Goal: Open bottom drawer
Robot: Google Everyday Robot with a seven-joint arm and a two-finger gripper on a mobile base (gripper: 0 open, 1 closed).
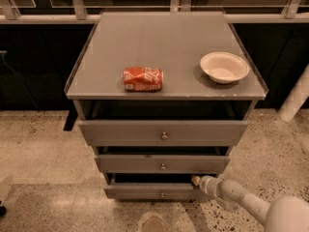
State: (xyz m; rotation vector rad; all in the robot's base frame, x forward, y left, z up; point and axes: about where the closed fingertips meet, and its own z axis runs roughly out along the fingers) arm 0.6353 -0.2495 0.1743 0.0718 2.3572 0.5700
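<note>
The bottom drawer (145, 191) is the lowest, narrowest grey front of three, with a small round knob (162, 195) at its centre. It stands pulled out a little, with a dark gap above its top edge. My gripper (197, 180) comes in from the lower right on a white arm and sits at the drawer's upper right corner, at the gap between the bottom and middle drawers. Its tip touches or hooks the drawer's top edge there.
The grey cabinet top (159, 47) carries a crushed orange can (143, 79) and a white bowl (224, 67). The top drawer (163, 132) and middle drawer (162, 164) are above. Speckled floor lies around; a white post (297, 98) stands at right.
</note>
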